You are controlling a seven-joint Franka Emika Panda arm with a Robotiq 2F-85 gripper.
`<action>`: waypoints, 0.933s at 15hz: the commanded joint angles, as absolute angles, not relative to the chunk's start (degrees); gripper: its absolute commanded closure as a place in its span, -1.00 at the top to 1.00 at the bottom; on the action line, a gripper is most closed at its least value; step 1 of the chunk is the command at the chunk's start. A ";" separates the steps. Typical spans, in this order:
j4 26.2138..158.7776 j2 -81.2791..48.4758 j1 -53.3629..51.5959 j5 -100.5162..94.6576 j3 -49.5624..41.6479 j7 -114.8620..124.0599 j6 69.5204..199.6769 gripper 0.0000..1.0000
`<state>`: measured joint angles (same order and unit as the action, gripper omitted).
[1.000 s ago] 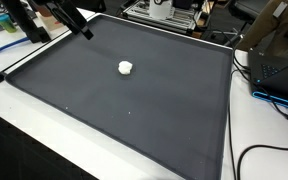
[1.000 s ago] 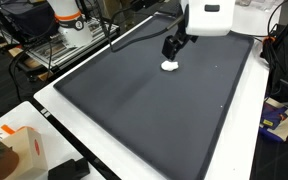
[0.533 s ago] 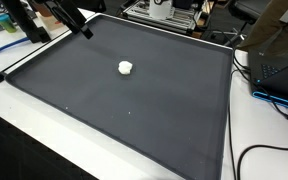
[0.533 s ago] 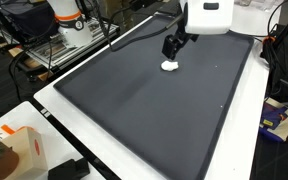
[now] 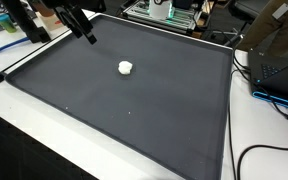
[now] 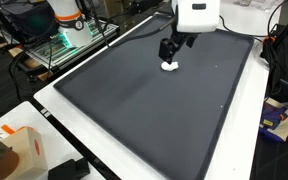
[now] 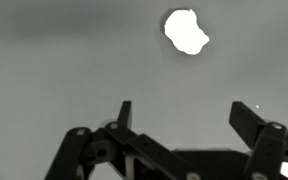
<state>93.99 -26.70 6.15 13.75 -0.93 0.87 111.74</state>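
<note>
The claw (image 7: 181, 108) hangs wide open with nothing in it, and the bottom edge of the wrist view cuts off its lower part. A small white lump (image 7: 186, 31) lies on the dark mat (image 7: 44, 60) near the top of that view, clear of the fingers (it glows so bright that its shape is all I can tell). In an exterior view the arm is cut off at the upper left, and the lump (image 5: 126, 68) sits near the middle of the mat.

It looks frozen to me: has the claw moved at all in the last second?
Yes, slightly. In an exterior view the claw has come down a little towards the white lump, which has stayed put.
</note>
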 commanded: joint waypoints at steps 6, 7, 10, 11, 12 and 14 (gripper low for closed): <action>123.07 -9.15 8.73 29.22 1.02 -12.02 138.07 1.00; 126.20 -7.22 8.88 31.92 1.31 -15.54 140.22 1.00; 135.83 -0.96 7.95 37.77 1.40 -26.74 145.87 1.00; 139.11 1.26 7.32 39.26 1.25 -30.14 147.49 1.00; 142.41 3.30 6.44 38.64 0.92 -32.90 150.12 1.00; 137.20 -0.96 5.73 37.00 -0.41 -29.66 147.73 1.00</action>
<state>137.35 -0.94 7.04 37.14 0.91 -29.89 147.88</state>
